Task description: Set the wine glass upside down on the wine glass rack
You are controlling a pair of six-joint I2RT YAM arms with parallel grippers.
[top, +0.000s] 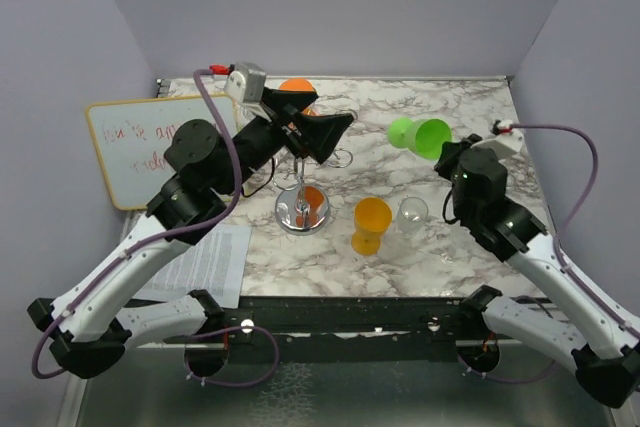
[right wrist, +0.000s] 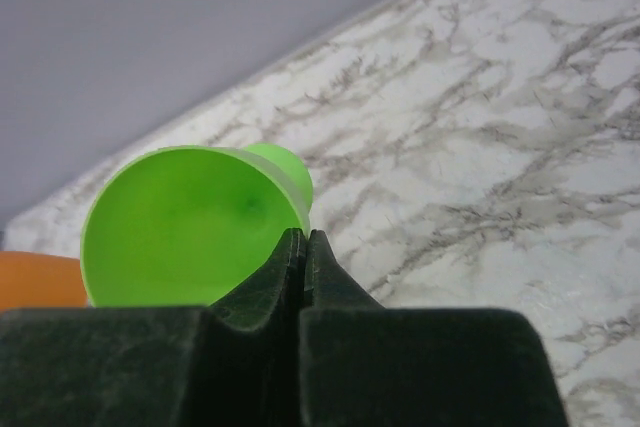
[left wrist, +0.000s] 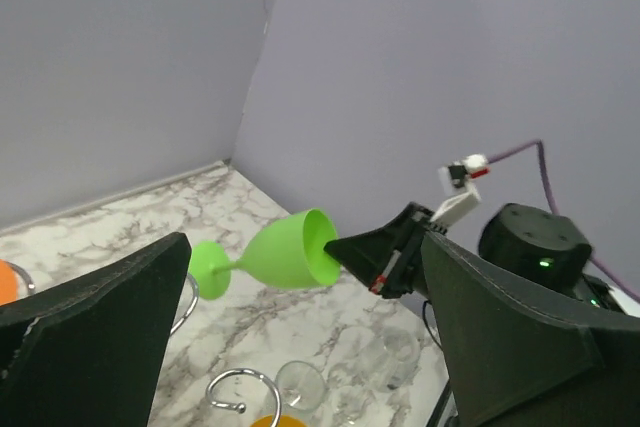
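At the left we see the left gripper [top: 318,132] with its jaws spread wide and empty, hanging above the wine glass rack [top: 300,211], whose mirrored base stands on the marble worktop [top: 300,267]. Just right of the rack sit an orange glass [top: 371,224] and a clear glass [top: 412,212]. Farther right the right gripper [right wrist: 303,245] has its jaws clenched on the rim of the green wine glass [top: 420,135], held sideways in the air, apart from the rack, foot pointing left

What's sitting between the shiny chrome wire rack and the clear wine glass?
An orange plastic wine glass stands between them, seen in the top view.
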